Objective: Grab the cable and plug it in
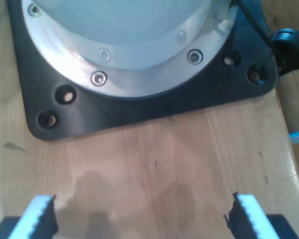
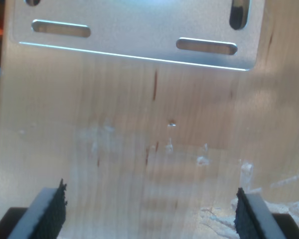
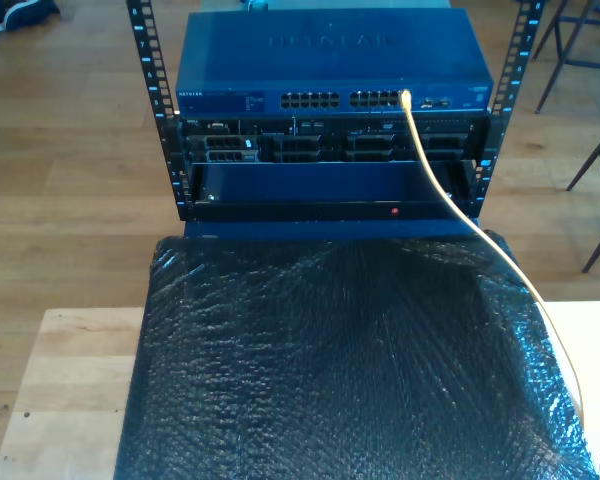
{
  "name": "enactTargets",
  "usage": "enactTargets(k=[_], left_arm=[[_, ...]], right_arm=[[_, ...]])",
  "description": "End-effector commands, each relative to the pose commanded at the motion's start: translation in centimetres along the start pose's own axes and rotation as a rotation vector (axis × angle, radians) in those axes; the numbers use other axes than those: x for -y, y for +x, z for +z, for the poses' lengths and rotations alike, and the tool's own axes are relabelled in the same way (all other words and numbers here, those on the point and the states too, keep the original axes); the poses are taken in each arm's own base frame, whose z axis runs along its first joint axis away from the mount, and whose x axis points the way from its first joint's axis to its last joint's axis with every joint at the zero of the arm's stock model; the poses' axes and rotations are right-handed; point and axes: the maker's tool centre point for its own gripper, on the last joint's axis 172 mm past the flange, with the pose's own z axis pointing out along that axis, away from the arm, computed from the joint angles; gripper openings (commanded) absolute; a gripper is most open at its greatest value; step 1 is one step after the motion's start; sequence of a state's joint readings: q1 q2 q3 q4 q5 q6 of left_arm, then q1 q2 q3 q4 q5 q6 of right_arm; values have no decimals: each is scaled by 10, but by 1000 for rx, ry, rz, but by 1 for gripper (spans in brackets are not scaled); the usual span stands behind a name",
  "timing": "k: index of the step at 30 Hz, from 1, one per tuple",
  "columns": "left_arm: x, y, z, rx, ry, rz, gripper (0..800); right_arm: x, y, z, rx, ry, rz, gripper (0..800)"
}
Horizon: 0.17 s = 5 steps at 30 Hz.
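Both my first gripper [image 1: 139, 219] and my second gripper [image 2: 149, 211] spread, empty over bare wood; cable [image 3: 450, 200] upper right of exterior view—risk: snagging its slack on approach.

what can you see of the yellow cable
The cable is long, thin and pale yellow, with a smooth plastic-looking jacket. Its far end sits in a port at the right of the blue switch in the exterior view. From there it drops past the rack front and lies along the black bubble-wrap sheet toward that view's lower right.
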<state>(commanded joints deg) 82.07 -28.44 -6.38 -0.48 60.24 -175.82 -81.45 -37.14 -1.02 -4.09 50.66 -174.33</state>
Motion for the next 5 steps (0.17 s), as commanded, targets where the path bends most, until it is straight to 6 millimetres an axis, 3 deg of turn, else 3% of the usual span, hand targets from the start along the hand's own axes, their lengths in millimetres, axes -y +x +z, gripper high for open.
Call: enactTargets(k=[5], left_arm=[[0,0,0,0,0,0,800]], right_arm=[[0,0,0,0,0,0,800]])
